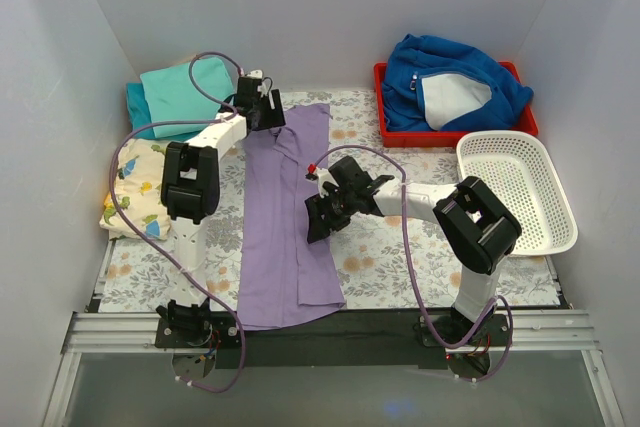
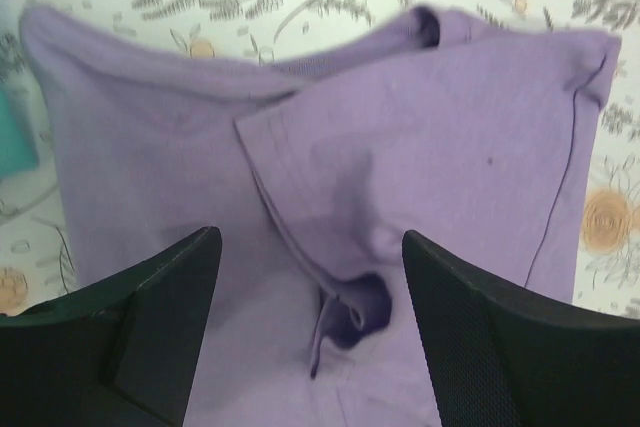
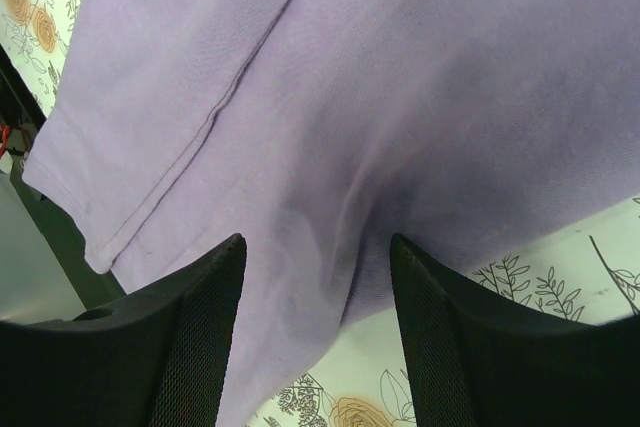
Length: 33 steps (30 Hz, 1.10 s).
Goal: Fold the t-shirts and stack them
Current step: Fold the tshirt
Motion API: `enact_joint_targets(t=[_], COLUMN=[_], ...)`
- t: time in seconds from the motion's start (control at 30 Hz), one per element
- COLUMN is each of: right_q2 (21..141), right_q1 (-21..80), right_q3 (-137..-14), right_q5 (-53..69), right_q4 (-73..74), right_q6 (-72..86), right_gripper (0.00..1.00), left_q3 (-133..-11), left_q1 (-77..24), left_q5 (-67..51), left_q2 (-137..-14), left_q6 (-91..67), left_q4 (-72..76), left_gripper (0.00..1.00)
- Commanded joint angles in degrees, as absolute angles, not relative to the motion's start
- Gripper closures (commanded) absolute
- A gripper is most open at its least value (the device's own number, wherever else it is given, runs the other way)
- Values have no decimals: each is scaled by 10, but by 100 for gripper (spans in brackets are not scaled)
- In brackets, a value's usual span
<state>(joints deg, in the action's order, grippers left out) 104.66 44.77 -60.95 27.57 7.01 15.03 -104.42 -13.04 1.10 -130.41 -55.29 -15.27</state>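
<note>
Purple tee [image 1: 290,217]: flat on table [image 1: 400,247], mid-field, folded to a long strip running 6 to 12 o'clock. Hem end reaching the dark rail at 6, collar end at 12. Sleeve turned in over the body near 12, its edge loose, a small pucker under it (left wrist view). Not yet a rectangle; cross-folds judged still to do.

Left gripper [image 1: 262,107]: over the 12 end, fingers spread wide, nothing between them, cloth just below.

Right gripper [image 1: 325,212]: at the strip's 3 o'clock edge, about mid-length, fingers likewise spread, holding nothing, straddling the folded edge.

Outward:
- Turquoise tee [image 1: 185,87], folded, at 11, on a darker teal tee [image 1: 138,112].
- Yellow print cloth [image 1: 140,187] at 9, just beside the left arm.
- Red bin [image 1: 381,107] at 1, blue jacket [image 1: 440,67] heaped in it.
- White basket [image 1: 555,237] at 3.

Risks from here, as judged:
- Pinching the top layer only, so the strip falls open on the lift. Cause: stacked layers at the edge, hard to take together.
- Sleeve flopping back out during a cross-fold. Cause: loose edge, nothing pinning it.
- Hem snagging or dragging at 6. Cause: cloth lying on the rail.
- Skewed fold. Cause: the two ends raised unevenly.
- Stack at 11 nudged out of square during the carry. Cause: left arm and its cable loop passing close by.
</note>
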Motion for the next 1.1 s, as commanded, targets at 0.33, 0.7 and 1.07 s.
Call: enact_joint_targets(t=[0.33, 0.7, 1.07], right_q2=[1027, 1027, 1029], right_q1=[453, 453, 453], right_q3=[-619, -613, -614], right_q5=[272, 271, 272], right_q4=[59, 61, 62], right_q6=[147, 143, 141], right_gripper=[35, 35, 35], left_q3=[-884, -869, -864], left_q1=[-130, -130, -130], left_q5=[-101, -120, -82], left_q2=[-1167, -1194, -1210], left_q6=[-569, -594, -590], left_q4=[-121, -99, -101], left_gripper=[37, 49, 43])
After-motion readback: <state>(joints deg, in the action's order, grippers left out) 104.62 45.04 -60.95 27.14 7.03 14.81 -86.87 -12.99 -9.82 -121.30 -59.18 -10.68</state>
